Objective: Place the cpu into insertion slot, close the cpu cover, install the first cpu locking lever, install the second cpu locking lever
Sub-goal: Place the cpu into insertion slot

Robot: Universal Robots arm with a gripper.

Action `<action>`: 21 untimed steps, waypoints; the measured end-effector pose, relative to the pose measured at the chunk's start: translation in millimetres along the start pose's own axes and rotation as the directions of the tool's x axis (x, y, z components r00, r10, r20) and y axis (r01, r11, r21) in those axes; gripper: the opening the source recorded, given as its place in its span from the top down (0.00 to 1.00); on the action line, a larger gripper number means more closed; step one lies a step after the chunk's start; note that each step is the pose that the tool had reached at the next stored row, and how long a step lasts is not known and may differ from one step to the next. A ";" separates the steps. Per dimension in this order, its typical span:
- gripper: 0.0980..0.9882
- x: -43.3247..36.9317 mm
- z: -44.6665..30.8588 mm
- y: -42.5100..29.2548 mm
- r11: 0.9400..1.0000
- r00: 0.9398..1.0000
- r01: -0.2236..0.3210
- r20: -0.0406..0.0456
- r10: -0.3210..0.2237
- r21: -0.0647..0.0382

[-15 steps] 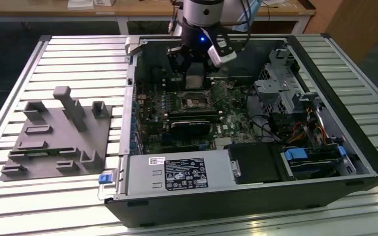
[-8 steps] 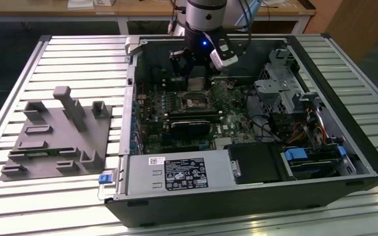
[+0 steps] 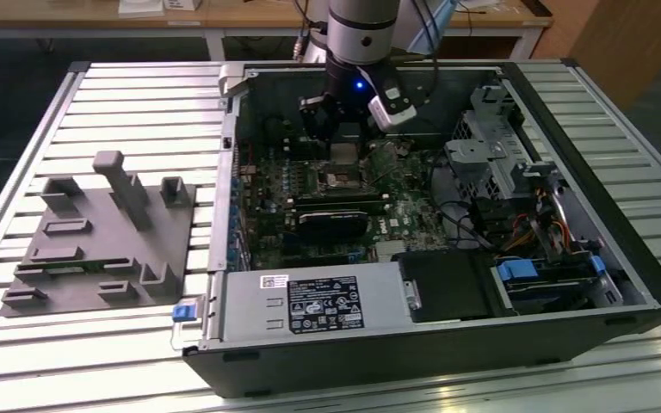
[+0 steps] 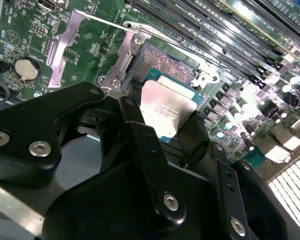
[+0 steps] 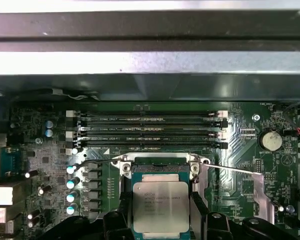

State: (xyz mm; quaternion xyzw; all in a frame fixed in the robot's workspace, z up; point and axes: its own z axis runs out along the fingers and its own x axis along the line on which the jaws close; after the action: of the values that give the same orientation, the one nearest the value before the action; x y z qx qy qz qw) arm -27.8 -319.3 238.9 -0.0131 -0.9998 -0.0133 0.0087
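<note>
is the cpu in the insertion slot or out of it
Out: the cpu is clamped in the gripper jaws above the insertion slot, whose contacts show bare.

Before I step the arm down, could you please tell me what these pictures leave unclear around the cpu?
Second wrist view: the cpu and the claw cover part of the insertion slot, so that part cannot be seen.
First wrist view: the cpu's near edge is cut off by the picture's edge.
Exterior view: the gap between claw and slot is too small to judge.
</note>
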 end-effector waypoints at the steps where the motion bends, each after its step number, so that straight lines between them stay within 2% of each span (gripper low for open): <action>1: 0.50 -0.1 0.9 0.0 1.000 1.000 0.000 0.000 0.000 0.001; 8: 0.50 -0.1 1.2 0.0 1.000 1.000 -0.001 0.000 0.001 0.001; 12: 0.50 -0.2 1.5 -0.1 0.999 0.999 -0.048 0.001 0.048 0.000; 16: 0.50 -0.2 1.8 0.0 0.994 0.994 -0.106 0.003 0.106 -0.001; 21: 0.50 -0.1 1.8 -0.1 0.985 0.985 -0.173 0.004 0.173 -0.002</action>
State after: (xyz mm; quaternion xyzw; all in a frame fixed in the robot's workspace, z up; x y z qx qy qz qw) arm -27.7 -319.3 237.1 -0.0999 -0.9949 -0.0130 0.0075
